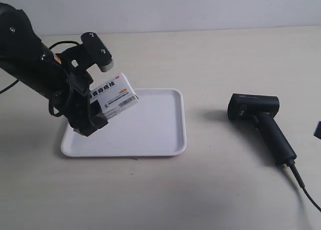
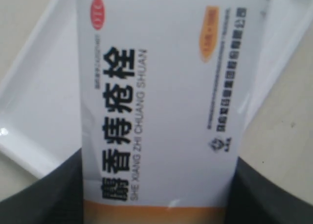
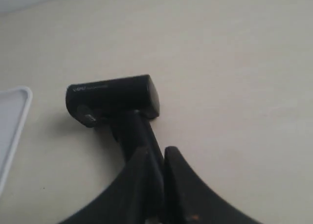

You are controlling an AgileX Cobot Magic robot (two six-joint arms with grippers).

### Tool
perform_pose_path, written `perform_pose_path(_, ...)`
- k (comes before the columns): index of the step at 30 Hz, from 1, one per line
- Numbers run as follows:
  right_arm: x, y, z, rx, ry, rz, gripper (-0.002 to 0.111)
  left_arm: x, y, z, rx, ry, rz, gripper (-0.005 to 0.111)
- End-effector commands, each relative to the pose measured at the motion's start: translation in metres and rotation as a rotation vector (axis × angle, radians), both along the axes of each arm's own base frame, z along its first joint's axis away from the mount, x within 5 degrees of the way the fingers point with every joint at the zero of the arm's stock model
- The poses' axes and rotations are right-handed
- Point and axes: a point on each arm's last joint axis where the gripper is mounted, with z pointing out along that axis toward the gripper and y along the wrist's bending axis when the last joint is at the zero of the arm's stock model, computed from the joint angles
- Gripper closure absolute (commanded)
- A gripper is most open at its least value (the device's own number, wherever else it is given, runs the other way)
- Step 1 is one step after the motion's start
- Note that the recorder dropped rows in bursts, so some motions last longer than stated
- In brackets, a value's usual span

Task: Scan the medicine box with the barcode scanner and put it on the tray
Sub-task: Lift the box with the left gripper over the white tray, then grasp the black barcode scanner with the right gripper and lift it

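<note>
Left gripper point(image 2: 156, 194) clamps medicine box point(image 1: 114, 96), held tilted above tray's point(image 1: 170, 134) left end, toward worktop's left edge. Barcode scanner point(image 1: 261, 124) lies on worktop near right edge. Right gripper point(image 3: 164, 160): fingers nearly together, empty, above the worktop, off to the right of the scanner. Judged: box picked up; whether scanned unknown; placing on tray still to do

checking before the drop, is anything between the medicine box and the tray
Nothing visible. The medicine box is held in the left gripper above the tray, whose surface below it looks bare. The barcode scanner lies on the table off to the side, apart from the tray.
</note>
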Motion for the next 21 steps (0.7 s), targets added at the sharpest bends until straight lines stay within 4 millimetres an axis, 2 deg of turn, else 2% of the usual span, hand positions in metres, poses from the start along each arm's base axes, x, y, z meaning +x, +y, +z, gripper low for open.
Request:
perform_pose_path(1, 0.044, 0.019, -0.004, -0.073, 0.120, 0.067, 0.071, 0.017, 0.007, -0.007, -0.052, -0.016, 0.135, 0.103)
perform_pose_path(4, 0.070, 0.033, -0.012, -0.157, 0.184, 0.165, 0.050, 0.026, 0.019, -0.011, -0.053, -0.029, 0.184, 0.103)
perform_pose_path(6, 0.086, 0.037, -0.019, -0.178, 0.206, 0.166, 0.037, 0.031, 0.026, -0.011, -0.057, -0.046, 0.211, 0.103)
perform_pose_path(8, 0.099, 0.041, -0.024, -0.195, 0.222, 0.174, 0.029, 0.034, 0.031, -0.011, -0.055, -0.054, 0.218, 0.103)
perform_pose_path(14, 0.120, 0.050, -0.042, -0.226, 0.304, 0.218, 0.026, 0.039, 0.035, -0.009, -0.060, -0.088, 0.229, 0.103)
perform_pose_path(21, 0.127, 0.050, -0.062, -0.264, 0.341, 0.221, 0.026, 0.040, 0.034, -0.009, -0.071, -0.102, 0.240, 0.103)
